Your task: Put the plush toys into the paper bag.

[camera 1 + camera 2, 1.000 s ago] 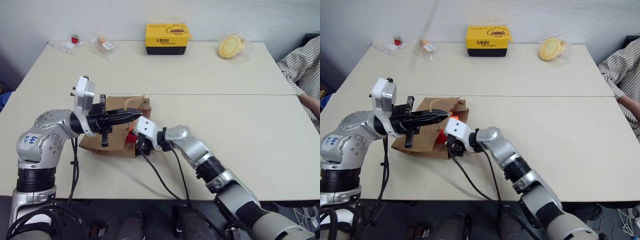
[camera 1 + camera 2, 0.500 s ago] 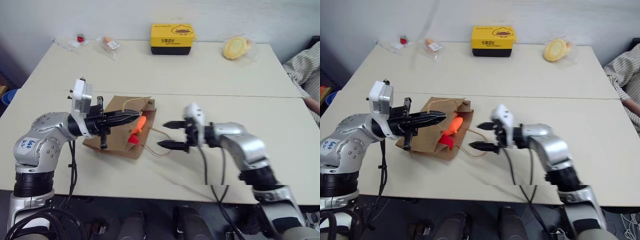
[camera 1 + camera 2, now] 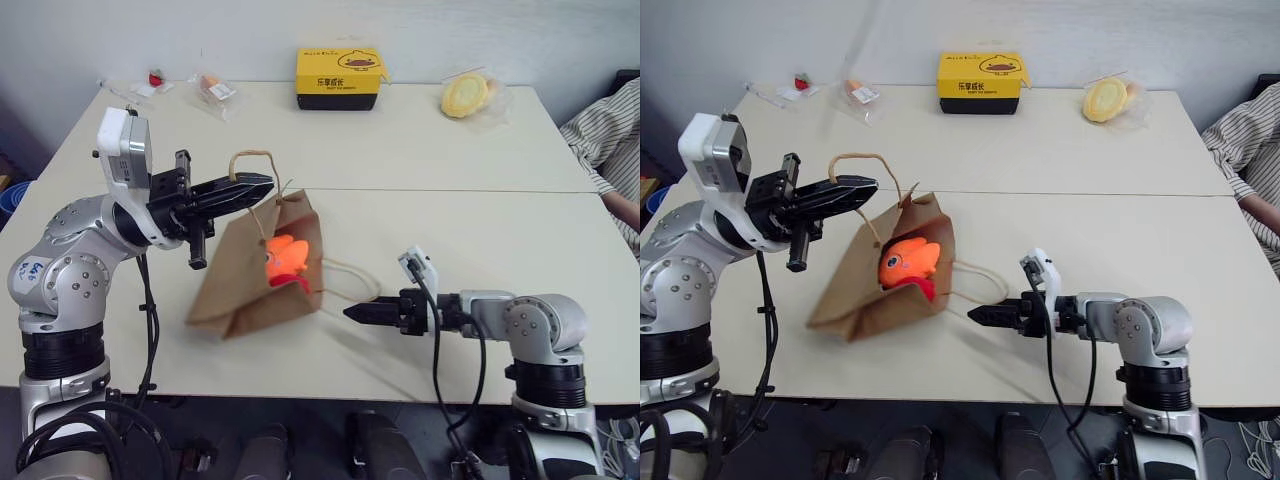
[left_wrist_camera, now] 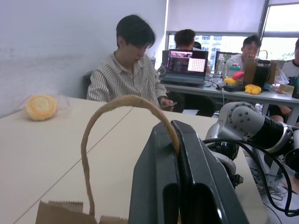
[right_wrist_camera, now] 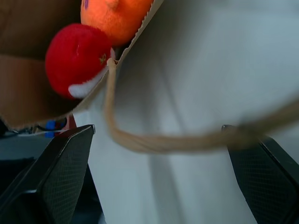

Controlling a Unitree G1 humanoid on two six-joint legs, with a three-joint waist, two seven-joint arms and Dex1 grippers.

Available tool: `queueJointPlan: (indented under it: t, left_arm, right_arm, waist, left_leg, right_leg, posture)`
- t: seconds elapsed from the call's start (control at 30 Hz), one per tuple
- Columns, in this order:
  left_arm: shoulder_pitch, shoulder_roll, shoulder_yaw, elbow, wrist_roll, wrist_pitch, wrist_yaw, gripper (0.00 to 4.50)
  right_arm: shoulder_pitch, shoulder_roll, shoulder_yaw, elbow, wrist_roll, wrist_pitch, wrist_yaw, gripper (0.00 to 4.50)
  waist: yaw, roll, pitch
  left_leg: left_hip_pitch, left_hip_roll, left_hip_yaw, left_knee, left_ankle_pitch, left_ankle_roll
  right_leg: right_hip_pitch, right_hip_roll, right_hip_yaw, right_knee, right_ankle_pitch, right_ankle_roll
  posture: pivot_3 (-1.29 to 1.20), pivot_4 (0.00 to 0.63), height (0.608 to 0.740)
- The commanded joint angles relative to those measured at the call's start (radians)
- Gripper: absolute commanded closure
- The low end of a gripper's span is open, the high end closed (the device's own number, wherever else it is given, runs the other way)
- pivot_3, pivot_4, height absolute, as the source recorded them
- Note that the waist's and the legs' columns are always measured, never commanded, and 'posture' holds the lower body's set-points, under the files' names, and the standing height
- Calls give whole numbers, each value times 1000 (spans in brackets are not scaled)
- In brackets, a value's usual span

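Note:
My left gripper (image 3: pixel 262 183) is shut on one twisted loop handle (image 4: pixel 117 103) of the brown paper bag (image 3: pixel 240 290) and holds it above the table, so the bag hangs tilted with its mouth facing right. Both plush toys sit in the mouth: the orange fuzzy creature (image 3: pixel 908 260) and, below it, the red blob (image 5: pixel 77 58). The bag's other handle (image 3: pixel 352 280) sticks out to the right above the table. My right gripper (image 3: pixel 355 313) hovers low to the right of the bag, pointing at it. It is open and empty, with its fingers (image 5: pixel 51 177) wide apart.
A yellow-and-black box (image 3: pixel 338 78) stands at the far edge of the table (image 3: pixel 450 230). A wrapped yellow round toy (image 3: pixel 465 95) lies at the far right, small wrapped items (image 3: pixel 212 90) at the far left. A person's striped sleeve (image 3: pixel 605 130) is at the right edge.
My left gripper has risen with the handle, tipping the bag's mouth up. My right gripper has drawn back to the right, away from the bag, and rolled over.

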Motion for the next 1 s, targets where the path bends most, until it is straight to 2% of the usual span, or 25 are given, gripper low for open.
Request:
queueJointPlan:
  t: [0.03, 0.1, 0.2, 0.5, 0.87, 1.0]
  left_arm:
    - [14, 14, 7, -26, -4, -8, -3, 4500]
    - [21, 16, 5, -30, -1, -12, -3, 4500]
    - [32, 24, 11, -38, -1, -12, 1, 4500]
    - [46, 23, 10, -46, -1, -20, 8, 4500]
    - [24, 29, 3, -28, 5, -22, 0, 4500]
    - [21, 28, 2, -30, 6, -21, 2, 4500]
  right_arm:
    - [-16, 72, -43, 41, 13, 40, -65, 62]
    - [-49, 138, -103, 76, 16, 40, -103, 62]
    - [-91, 175, -180, 108, 30, 53, -130, 62]
    - [-75, 101, -309, 172, 134, 75, -160, 62]
    - [-72, 96, -233, 223, 177, 75, -260, 62]
    - [-78, 155, -226, 221, 208, 75, -302, 62]
  waist:
    - [0, -1, 0]
    - [-2, -1, 0]
    - [-1, 0, 0]
    - [2, 0, 0]
    - [-3, 0, 0]
    - [-6, 0, 0]
  left_leg:
    - [0, 0, 0, 0, 0, 0]
    - [0, 0, 0, 0, 0, 0]
    - [1, 0, 1, 0, 0, -1]
    - [-1, -2, 0, 0, -1, 1]
    - [0, 0, 2, 0, 0, 1]
    - [0, 0, 2, 0, 0, 1]
  right_leg:
    - [0, 0, 0, 0, 0, 0]
    - [0, 0, 0, 0, 0, 0]
    - [-1, 0, 1, 2, 0, 0]
    - [-1, -1, 1, 1, 0, 0]
    - [-1, 0, 2, 1, 0, 0]
    - [-1, 0, 2, 1, 0, 0]
  posture:
    - [0, 150, 740]
    - [0, 150, 740]
    - [0, 150, 740]
    - [0, 150, 740]
    - [0, 150, 740]
    - [0, 150, 740]
